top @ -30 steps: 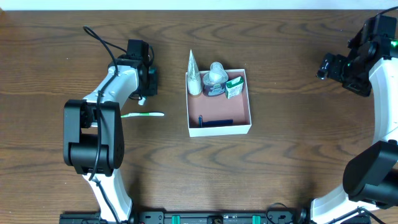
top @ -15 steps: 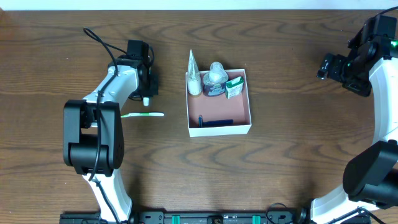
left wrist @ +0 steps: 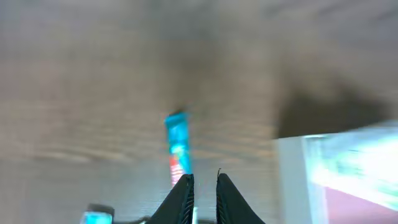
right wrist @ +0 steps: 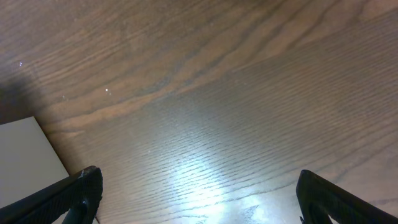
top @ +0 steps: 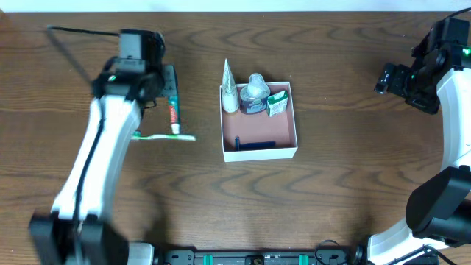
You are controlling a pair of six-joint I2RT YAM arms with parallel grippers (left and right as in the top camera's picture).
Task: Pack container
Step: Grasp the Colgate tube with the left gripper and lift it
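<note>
The container [top: 259,153] is a white-walled box with a reddish-brown bottom at mid-table. It also shows blurred in the left wrist view [left wrist: 291,180]. It holds a white cone tube [top: 229,88], a bottle [top: 255,94], a green carton [top: 277,103] and a dark stick [top: 255,144]. A teal and red toothpaste tube [top: 173,110] [left wrist: 178,146] lies left of it. A toothbrush [top: 165,137] lies just below the tube's cap. My left gripper [top: 168,79] [left wrist: 204,182] is raised above the tube, fingers close together and empty. My right gripper [top: 386,77] [right wrist: 211,199] is wide open and empty at the far right.
Bare wood table surrounds the box. A white corner [right wrist: 25,155] shows at the left edge of the right wrist view. The left arm [top: 96,154] stretches from the front left. The right arm [top: 452,132] stands along the right edge.
The left arm has swung up fast and the wrist view is blurred. The toothpaste tube, mostly hidden under the gripper before, now lies mostly in view. The right arm has not moved.
</note>
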